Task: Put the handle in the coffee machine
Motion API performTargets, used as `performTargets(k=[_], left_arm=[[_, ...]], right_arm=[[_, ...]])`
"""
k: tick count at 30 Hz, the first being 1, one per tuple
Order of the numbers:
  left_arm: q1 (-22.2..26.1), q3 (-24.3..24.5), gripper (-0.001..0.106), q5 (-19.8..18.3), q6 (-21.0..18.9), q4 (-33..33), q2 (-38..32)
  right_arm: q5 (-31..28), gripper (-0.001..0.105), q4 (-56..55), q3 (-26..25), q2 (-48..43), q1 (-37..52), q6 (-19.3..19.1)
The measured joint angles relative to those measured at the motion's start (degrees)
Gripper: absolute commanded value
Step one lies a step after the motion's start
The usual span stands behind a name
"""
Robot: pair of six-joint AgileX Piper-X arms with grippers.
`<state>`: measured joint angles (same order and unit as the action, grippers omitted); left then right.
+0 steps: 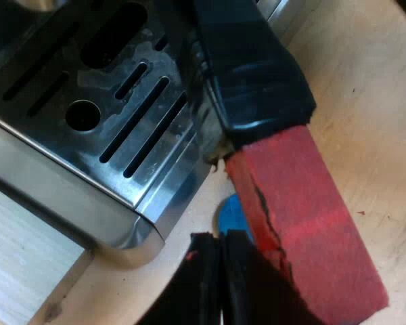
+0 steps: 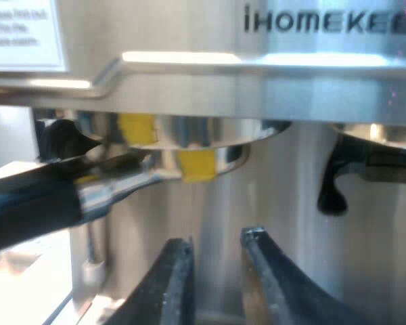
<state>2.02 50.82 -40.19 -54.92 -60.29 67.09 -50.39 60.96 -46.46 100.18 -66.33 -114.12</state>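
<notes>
The holder's dark handle with its red end sticks out past the corner of the espresso machine's slotted drip tray. My left gripper is shut, its fingers lying against the side of the red end and clasping nothing. In the right wrist view the metal holder, marked with yellow, sits up under the machine's brew head, and its handle runs off sideways. My right gripper hangs open just below the holder, nothing between its fingers.
A blue tamper lies on the wooden table under the red end, close to the tray's corner. A black spout hangs from the machine's front beside the brew head. A white label is stuck on the machine's face.
</notes>
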Motion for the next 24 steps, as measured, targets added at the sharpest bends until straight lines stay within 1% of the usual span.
performTargets(k=[1,2,5,7,9,10,11,13,16,19,21,23,24], left_arm=[[0.0,0.0,0.000,0.0,-0.1,0.0,0.0],[0.0,0.0,0.000,0.0,-0.2,0.0,0.0],[0.0,0.0,0.000,0.0,-0.9,0.0,0.0],[0.0,0.0,0.000,0.2,-1.0,0.0,0.0],[0.0,0.0,0.000,0.4,-1.2,0.0,0.0],[0.0,0.0,0.000,0.4,-1.4,0.0,0.0],[0.0,0.0,0.000,0.4,-1.6,0.0,0.0],[0.0,0.0,0.000,0.4,-2.0,0.1,0.0],[0.0,0.0,0.000,0.5,-2.4,0.1,0.0],[0.0,0.0,0.000,1.3,-2.6,0.1,0.0],[0.0,0.0,0.000,1.6,-2.6,0.1,0.0],[0.0,0.0,0.000,1.6,-2.6,0.1,0.0],[0.0,0.0,0.000,1.7,-2.6,0.1,0.0]], right_arm=[[0.0,0.017,0.0,0.0,0.0,0.0,0.0],[1.4,0.016,-3.4,1.0,-2.5,-0.7,1.7],[4.1,0.016,-9.7,1.2,-6.1,-1.8,3.9],[7.5,0.016,-14.4,1.2,-8.6,-1.8,6.4],[8.5,0.016,-16.0,1.2,-9.5,-1.8,7.0],[13.7,0.016,-21.2,1.2,-12.0,-1.8,9.8],[14.6,0.016,-22.8,1.2,-12.7,-1.8,10.1],[19.1,0.016,-28.9,1.2,-15.5,-1.8,10.9],[23.5,0.016,-34.0,1.2,-18.6,-1.8,11.3],[26.1,0.016,-36.7,1.2,-20.6,-1.8,11.5],[29.3,0.016,-40.0,1.2,-23.1,-1.8,11.5],[29.8,0.016,-40.6,1.2,-23.5,-1.8,11.5],[31.7,0.016,-43.5,1.2,-25.7,-1.8,11.5]])
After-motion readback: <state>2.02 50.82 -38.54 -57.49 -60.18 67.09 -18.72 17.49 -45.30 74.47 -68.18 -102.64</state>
